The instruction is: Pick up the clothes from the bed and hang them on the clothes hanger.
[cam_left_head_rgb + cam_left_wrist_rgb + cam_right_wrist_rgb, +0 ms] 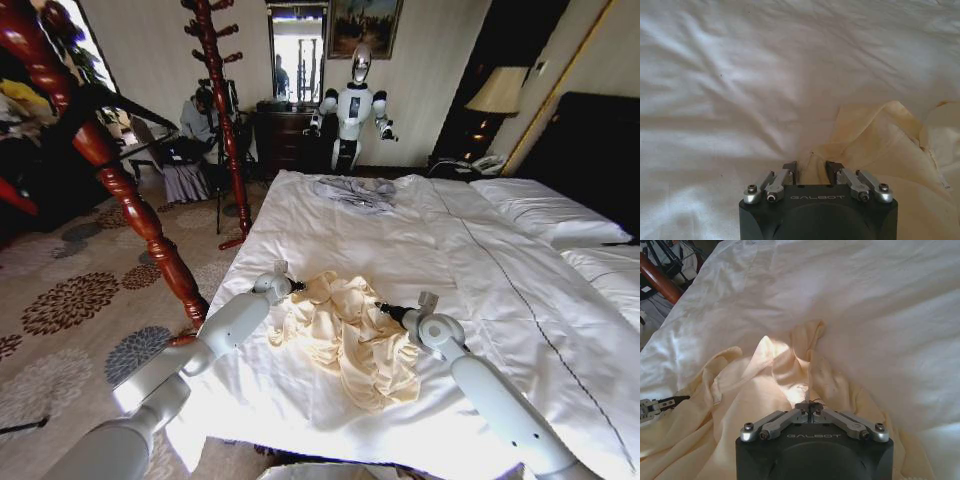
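GALBOT-marked right hand [812,407] pinching clothes [790,370]

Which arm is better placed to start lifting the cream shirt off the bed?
The right: its pincer looks shut on a fold of the crumpled cream-yellow fabric shirt, while the left pincer sits open at the shirt's edge on the white-sheeted bed.
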Available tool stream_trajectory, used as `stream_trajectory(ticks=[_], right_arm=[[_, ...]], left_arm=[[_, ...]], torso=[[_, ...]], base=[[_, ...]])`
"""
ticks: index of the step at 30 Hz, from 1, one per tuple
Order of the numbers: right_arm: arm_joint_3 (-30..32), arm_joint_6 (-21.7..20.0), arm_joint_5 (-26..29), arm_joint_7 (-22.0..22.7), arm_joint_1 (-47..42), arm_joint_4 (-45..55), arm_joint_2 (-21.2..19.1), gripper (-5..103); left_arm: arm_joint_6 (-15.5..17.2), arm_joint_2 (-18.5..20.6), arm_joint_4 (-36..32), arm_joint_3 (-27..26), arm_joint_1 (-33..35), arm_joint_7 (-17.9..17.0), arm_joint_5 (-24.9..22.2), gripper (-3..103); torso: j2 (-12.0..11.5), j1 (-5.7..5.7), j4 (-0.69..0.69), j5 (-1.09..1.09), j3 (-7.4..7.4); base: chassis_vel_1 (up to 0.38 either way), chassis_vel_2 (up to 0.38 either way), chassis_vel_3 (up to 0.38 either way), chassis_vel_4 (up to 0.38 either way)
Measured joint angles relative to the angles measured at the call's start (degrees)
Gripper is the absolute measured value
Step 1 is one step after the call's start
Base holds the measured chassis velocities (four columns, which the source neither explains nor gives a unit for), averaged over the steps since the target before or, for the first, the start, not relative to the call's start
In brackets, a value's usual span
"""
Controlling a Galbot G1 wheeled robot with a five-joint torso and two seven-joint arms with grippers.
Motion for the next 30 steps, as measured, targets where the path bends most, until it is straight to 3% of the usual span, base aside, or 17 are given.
stream_trajectory(ticks=[10,13,15,20,23,30], right_arm=[[0.92,0.21,0.36,0.06,0.01,-0.42,-0.36,0],[1.32,0.26,-0.27,-0.38,-0.09,-0.49,-0.26,0],[2.07,1.93,-5.00,-1.94,-0.49,-0.34,0.07,0],[3.00,3.06,-6.84,-1.22,-0.01,0.44,0.04,0],[3.50,4.85,-10.20,-1.12,1.02,1.50,-0.87,0],[4.63,5.95,-11.73,-1.21,2.75,4.96,-2.84,0]], left_arm=[[0.36,1.84,-2.79,0.21,1.03,-1.35,-0.08,2],[-0.10,2.84,-5.12,-0.51,1.84,-2.29,1.25,0],[-0.52,6.10,-11.28,-1.62,3.06,-3.03,3.53,0],[-0.59,6.86,-14.28,-2.72,2.20,-4.07,3.39,0],[-0.68,6.86,-16.20,-3.60,-0.50,-5.16,2.80,0],[-0.69,6.81,-17.60,-4.50,-6.05,-5.95,1.75,0]], torso=[[0.00,0.00,0.00,0.00,0.00],[0.00,0.00,-0.01,-0.01,0.00],[0.00,0.00,0.02,0.00,0.00],[0.00,0.00,0.01,-0.01,0.00],[0.00,0.00,0.00,0.00,0.00],[0.00,0.00,-0.01,0.01,0.00]], base=[[0.000,0.000,0.000,0.000],[0.000,0.000,0.000,0.000],[0.000,0.000,0.000,0.000],[0.000,0.000,0.000,0.000],[0.000,0.000,0.000,0.000],[0.000,0.000,0.000,0.000]])
